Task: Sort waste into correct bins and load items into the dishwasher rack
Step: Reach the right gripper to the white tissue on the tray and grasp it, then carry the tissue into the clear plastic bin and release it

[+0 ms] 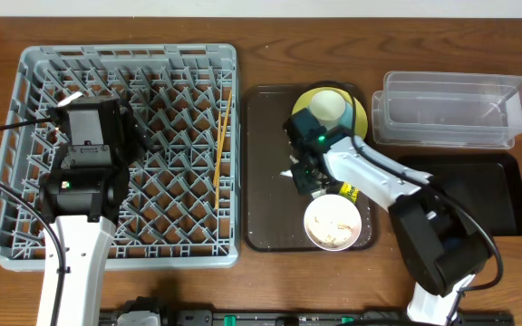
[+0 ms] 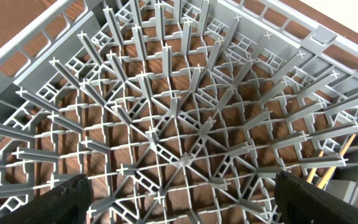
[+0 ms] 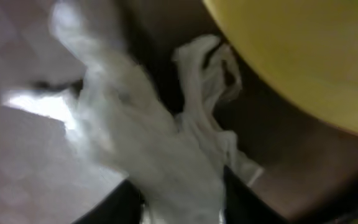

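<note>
The step in hand is clearing the waste: the right claw (image 3: 182, 200) is down on the brown tray (image 1: 265, 163) in the middle of the tabletop, narrowed onto the crumpled white tissue (image 3: 166, 149). Its fingers (image 3: 128, 202) press the tissue's sides, just beside the yellow plate (image 3: 303, 56). The wrist view is blurred, so how firm the hold is I cannot judge. Next, I judge, the tissue must be lifted clear of the plate's rim and carried toward the right edge to a bin.

The left claw (image 2: 179, 202) hangs spread wide and holds nothing above the dishwasher rack (image 1: 25, 163) at the tabletop's left side.

Counted:
- one tissue
- one snack wrapper (image 1: 348, 191)
- one white bowl (image 1: 332, 223) of food scraps, on the tray's near end
- one yellow plate carrying one light blue dish (image 1: 329, 107)
- what looks like two chopsticks (image 1: 223, 136), lying in the rack
- two bins: the clear tub (image 1: 451, 110) and the black tray (image 1: 483, 195)

I cannot make out a separate cup.
</note>
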{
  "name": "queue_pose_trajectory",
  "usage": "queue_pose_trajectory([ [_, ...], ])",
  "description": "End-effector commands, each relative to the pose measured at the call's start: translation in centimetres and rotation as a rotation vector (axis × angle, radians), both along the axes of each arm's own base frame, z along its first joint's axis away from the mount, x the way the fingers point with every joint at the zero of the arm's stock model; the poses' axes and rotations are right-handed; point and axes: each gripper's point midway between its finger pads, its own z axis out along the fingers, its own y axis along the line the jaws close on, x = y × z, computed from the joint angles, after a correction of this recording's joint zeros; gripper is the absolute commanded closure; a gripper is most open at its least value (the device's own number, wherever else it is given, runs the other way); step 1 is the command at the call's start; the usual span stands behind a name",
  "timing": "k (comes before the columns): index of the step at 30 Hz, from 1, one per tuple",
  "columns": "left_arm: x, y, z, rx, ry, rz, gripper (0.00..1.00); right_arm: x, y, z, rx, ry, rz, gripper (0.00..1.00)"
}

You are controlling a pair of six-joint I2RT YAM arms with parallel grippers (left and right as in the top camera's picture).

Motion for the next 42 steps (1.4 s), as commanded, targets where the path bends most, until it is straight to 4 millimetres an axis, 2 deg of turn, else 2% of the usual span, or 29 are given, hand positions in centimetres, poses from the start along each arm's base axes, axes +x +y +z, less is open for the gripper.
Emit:
queue_pose_trajectory([
  [1,0.2,0.2,0.9,-0.005,-0.025,0.016,0.05,-0.2,0.8,0.3,0.023,0.000,0.004,0.93],
  [2,0.2,0.2,0.9,-0.005,-0.025,0.016,0.05,0.2,1.2,1.0,0.042,-0.012,0.005,0.98],
  [4,0.2,0.2,0.9,-0.006,-0.026,0.016,0.05,0.9,2.0,2.9,0.085,-0.045,0.008,1.00],
  [7,0.2,0.2,0.9,-0.005,-0.025,0.016,0.05,2.4,3.1,7.4,0.153,-0.131,0.010,0.99],
  [10,0.2,0.2,0.9,-0.005,-0.025,0.016,0.05,4.3,2.8,12.8,0.205,-0.257,-0.009,0.99],
  [12,0.2,0.2,0.9,-0.005,-0.025,0.016,0.05,5.5,1.4,15.8,0.206,-0.344,-0.047,0.99],
  [14,0.2,0.2,0.9,-0.006,-0.025,0.016,0.05,6.5,-0.9,18.0,0.185,-0.421,-0.104,0.99],
  [17,0.2,0.2,0.9,-0.005,-0.026,0.016,0.05,7.9,-5.4,19.9,0.149,-0.485,-0.211,0.99],
  [20,0.2,0.2,0.9,-0.006,-0.025,0.016,0.05,9.1,-10.5,20.0,0.117,-0.489,-0.333,0.99],
  [25,0.2,0.2,0.9,-0.005,-0.026,0.016,0.05,9.9,-17.8,17.6,0.088,-0.427,-0.512,0.99],
  [27,0.2,0.2,0.9,-0.005,-0.026,0.016,0.05,10.1,-20.0,16.3,0.075,-0.398,-0.562,0.98],
  [30,0.2,0.2,0.9,-0.005,-0.025,0.016,0.05,10.6,-22.0,13.9,0.070,-0.344,-0.577,0.95],
  [31,0.2,0.2,0.9,-0.005,-0.026,0.016,0.05,10.8,-22.5,13.1,0.071,-0.329,-0.576,0.90],
  [34,0.2,0.2,0.9,-0.006,-0.026,0.016,0.05,11.3,-23.9,10.8,0.061,-0.294,-0.604,0.59],
  [35,0.2,0.2,0.9,-0.005,-0.025,0.016,0.05,11.4,-24.2,10.2,0.058,-0.282,-0.611,0.43],
  [38,0.2,0.2,0.9,-0.005,-0.025,0.016,0.05,11.4,-24.7,9.7,0.054,-0.275,-0.624,0.36],
  [42,0.2,0.2,0.9,-0.006,-0.025,0.016,0.05,11.7,-25.0,11.5,0.064,-0.323,-0.630,0.20],
])
